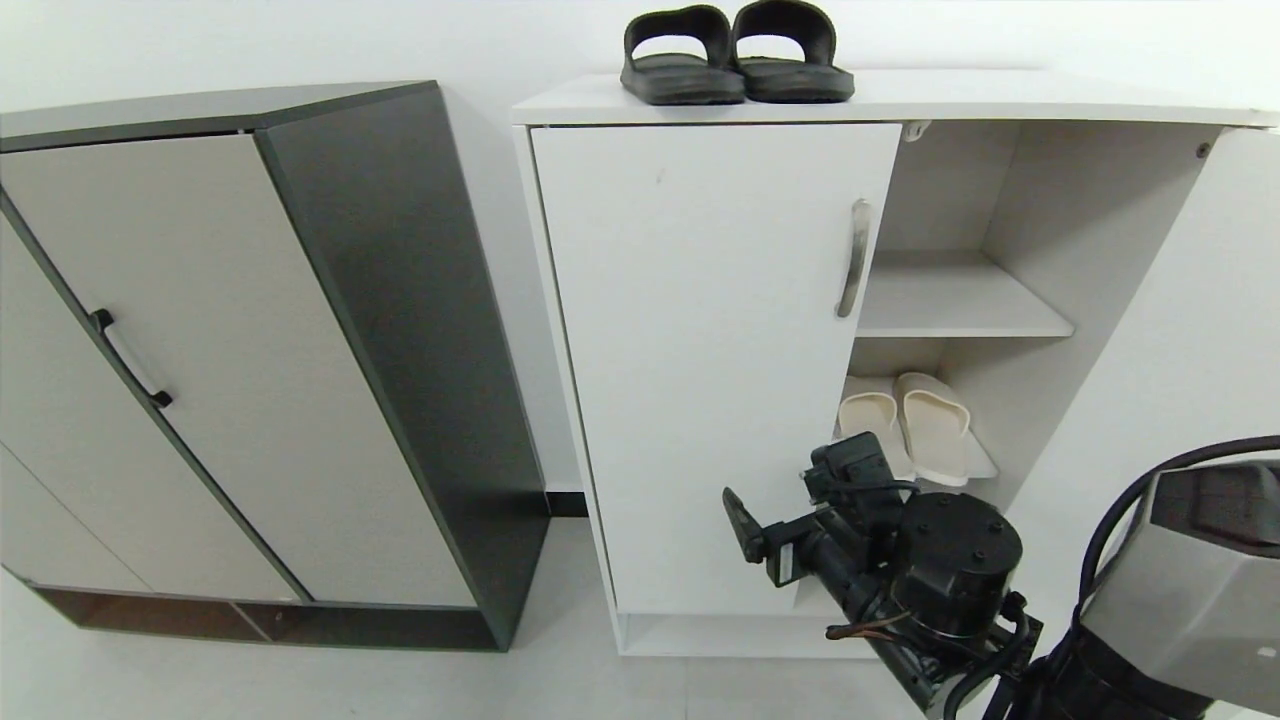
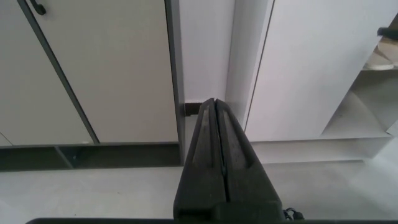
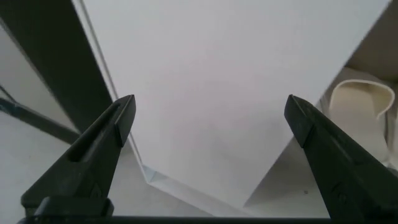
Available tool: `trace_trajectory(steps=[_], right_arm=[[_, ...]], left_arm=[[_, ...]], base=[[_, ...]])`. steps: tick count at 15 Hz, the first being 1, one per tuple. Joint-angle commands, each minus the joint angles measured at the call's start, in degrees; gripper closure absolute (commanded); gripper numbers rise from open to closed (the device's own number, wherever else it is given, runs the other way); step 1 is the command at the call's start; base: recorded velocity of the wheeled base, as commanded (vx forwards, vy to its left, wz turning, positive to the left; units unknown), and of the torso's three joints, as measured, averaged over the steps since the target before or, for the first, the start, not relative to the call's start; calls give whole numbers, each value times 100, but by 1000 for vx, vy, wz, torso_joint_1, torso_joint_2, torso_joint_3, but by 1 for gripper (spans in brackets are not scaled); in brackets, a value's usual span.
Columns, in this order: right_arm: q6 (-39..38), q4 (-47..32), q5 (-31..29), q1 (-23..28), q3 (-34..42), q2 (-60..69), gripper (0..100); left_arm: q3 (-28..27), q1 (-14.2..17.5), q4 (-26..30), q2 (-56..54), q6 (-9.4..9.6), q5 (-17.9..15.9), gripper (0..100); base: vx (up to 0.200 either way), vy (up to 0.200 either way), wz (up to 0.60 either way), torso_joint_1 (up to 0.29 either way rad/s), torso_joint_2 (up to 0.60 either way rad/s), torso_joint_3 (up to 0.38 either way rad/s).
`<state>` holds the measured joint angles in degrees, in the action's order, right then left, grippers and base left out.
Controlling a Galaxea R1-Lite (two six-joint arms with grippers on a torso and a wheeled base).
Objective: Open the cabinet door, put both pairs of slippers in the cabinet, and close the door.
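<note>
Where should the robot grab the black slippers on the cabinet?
Probably the arched straps, from the front: the black slippers sit side by side with openings facing out, so one of the jaws could enter each and pinch the adjoining strap sides.

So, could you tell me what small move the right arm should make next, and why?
Probably raise the open right gripper toward the black slippers on the cabinet top: the white slippers already lie inside, and the door is open.

A dark grey cabinet point(image 1: 400, 300) with pale doors point(image 1: 200, 350) shut and a black bar handle point(image 1: 130, 358) stands on the light floor point(image 1: 300, 680) against the white wall point(image 1: 250, 40).
</note>
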<state>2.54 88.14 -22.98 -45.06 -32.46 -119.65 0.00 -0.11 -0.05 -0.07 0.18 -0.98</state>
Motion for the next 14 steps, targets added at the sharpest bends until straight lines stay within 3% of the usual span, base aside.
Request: trace_trajectory(steps=[1, 7, 10, 14], right_arm=[[1, 19, 57, 58, 30, -111, 0], [10, 186, 145, 85, 38, -313, 0], [10, 186, 145, 85, 30, -313, 0], [10, 186, 127, 85, 30, -296, 0]], left_arm=[[0, 2, -4, 7, -1, 1, 100], [0, 2, -4, 7, -9, 1, 100], [0, 2, -4, 7, -9, 1, 100], [0, 2, -4, 7, -9, 1, 100]], base=[[0, 0, 0, 0, 0, 0], [0, 0, 0, 0, -20, -22], [0, 0, 0, 17, -189, -310], [0, 0, 0, 55, -509, -355]])
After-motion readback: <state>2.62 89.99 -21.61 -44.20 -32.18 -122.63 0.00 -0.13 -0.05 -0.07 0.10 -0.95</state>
